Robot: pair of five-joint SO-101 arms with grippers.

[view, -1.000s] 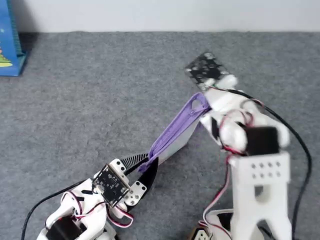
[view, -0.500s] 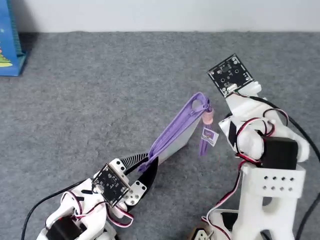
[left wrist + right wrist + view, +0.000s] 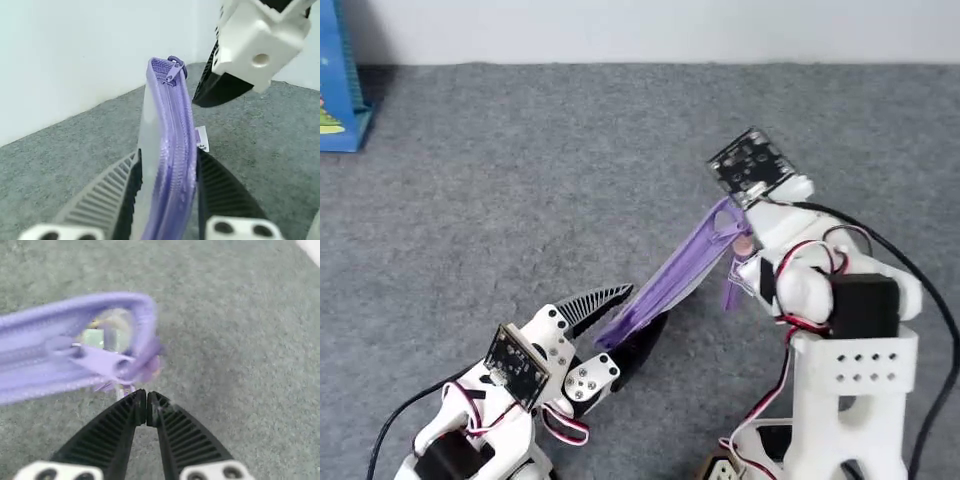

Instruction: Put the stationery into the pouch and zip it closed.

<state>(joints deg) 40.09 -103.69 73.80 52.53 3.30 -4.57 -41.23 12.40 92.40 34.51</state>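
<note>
- Two end effectors are at the pouch [image 3: 680,275], which hangs tilted above the table [image 3: 520,180], slanting from one to the other.
- Left end effector [image 3: 630,315] is part open around the near end, one finger on either side of the purple zip band.
- Right end effector [image 3: 146,400] is pressed together just beside the pull [image 3: 102,359] at the far end; I cannot tell whether it nips the pull's cord.
- I judge the pouch light and floppy, with slick clear sides, so the woven zip band gives the surer hold.
- That pull looks small and loose, so I'd take it squarely by the tab, with the other end held taut.
</note>
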